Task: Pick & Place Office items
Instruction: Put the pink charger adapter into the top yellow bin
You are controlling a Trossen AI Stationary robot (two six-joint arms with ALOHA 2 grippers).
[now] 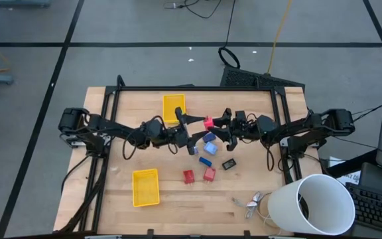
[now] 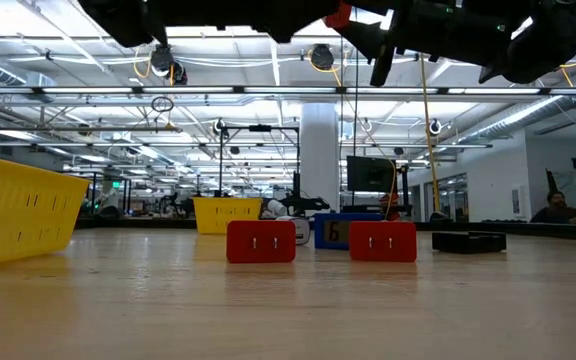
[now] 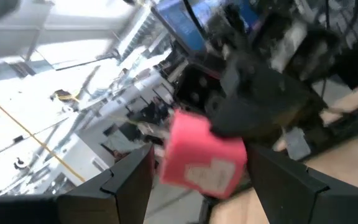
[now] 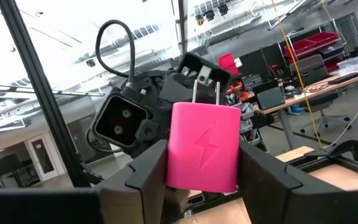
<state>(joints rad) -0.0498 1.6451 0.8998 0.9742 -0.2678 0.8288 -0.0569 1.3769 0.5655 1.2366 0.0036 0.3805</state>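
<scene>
The right gripper (image 1: 219,123) clamped the pink charger (image 4: 204,146), prongs pointing up, and the left gripper's fingers gaped just beside it.

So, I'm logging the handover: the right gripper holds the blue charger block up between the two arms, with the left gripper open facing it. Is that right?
Not quite: the block is pink, not blue. The right wrist view shows the right gripper shut on the pink charger block, prongs up. The rest stands: it is held between the arms, with the left gripper open facing it.
</scene>
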